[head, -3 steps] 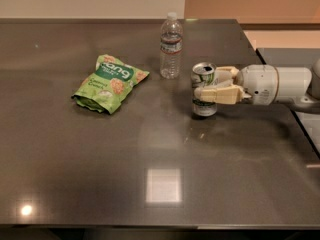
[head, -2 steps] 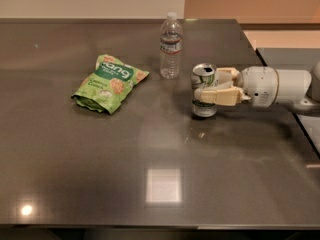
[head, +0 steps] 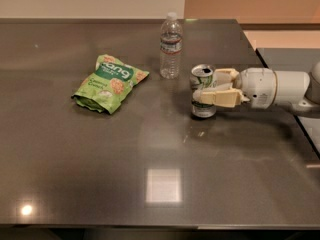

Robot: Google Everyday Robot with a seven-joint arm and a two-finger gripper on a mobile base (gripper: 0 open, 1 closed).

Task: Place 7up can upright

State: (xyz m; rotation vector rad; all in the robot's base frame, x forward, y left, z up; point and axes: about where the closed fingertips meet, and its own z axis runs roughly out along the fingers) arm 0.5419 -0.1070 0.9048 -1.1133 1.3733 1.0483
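Note:
The 7up can (head: pixel 203 73) stands upright on the dark table (head: pixel 150 144), right of centre, with its silver top facing up and its base resting on the surface. My gripper (head: pixel 206 87) reaches in from the right edge on its white arm (head: pixel 272 88). Its cream fingers (head: pixel 220 98) lie on either side of the can's middle and are opening.
A clear plastic water bottle (head: pixel 171 46) stands just behind and left of the can. A green snack bag (head: pixel 110 83) lies flat further left. The table's right edge runs close behind the arm, with a grey surface (head: pixel 287 59) beyond it.

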